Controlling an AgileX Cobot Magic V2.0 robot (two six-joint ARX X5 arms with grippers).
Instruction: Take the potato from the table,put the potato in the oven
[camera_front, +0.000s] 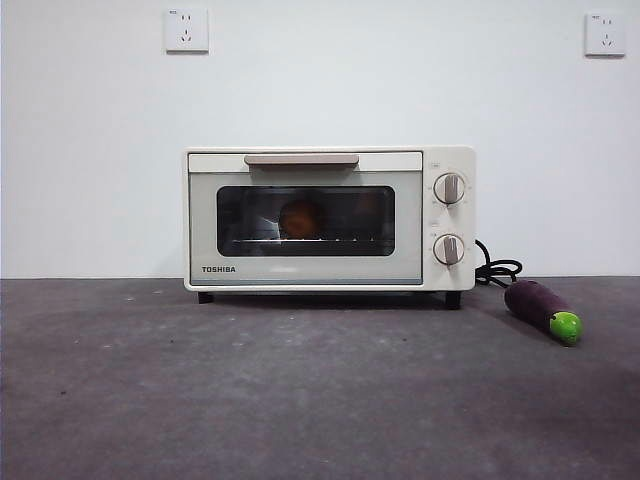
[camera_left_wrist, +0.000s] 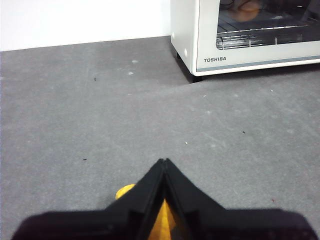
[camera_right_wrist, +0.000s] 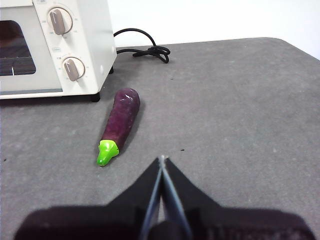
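Note:
The cream-white Toshiba oven (camera_front: 330, 220) stands at the back of the dark grey table (camera_front: 300, 400) with its door closed. Behind the dark glass, the orange-brown potato (camera_front: 301, 219) rests on the wire rack; its lower part also shows through the window as the potato (camera_left_wrist: 246, 11) in the left wrist view. My left gripper (camera_left_wrist: 163, 162) is shut and empty, hovering over a yellow object on the table in front of the oven's left corner (camera_left_wrist: 200, 40). My right gripper (camera_right_wrist: 162, 160) is shut with nothing held, to the right of the oven (camera_right_wrist: 55, 45). Neither arm shows in the front view.
A purple eggplant (camera_front: 541, 309) with a green tip lies on the table right of the oven, near my right gripper as the eggplant (camera_right_wrist: 119, 125). The black cord (camera_right_wrist: 145, 47) coils behind it. Two wall sockets (camera_front: 186, 30) sit high on the white wall.

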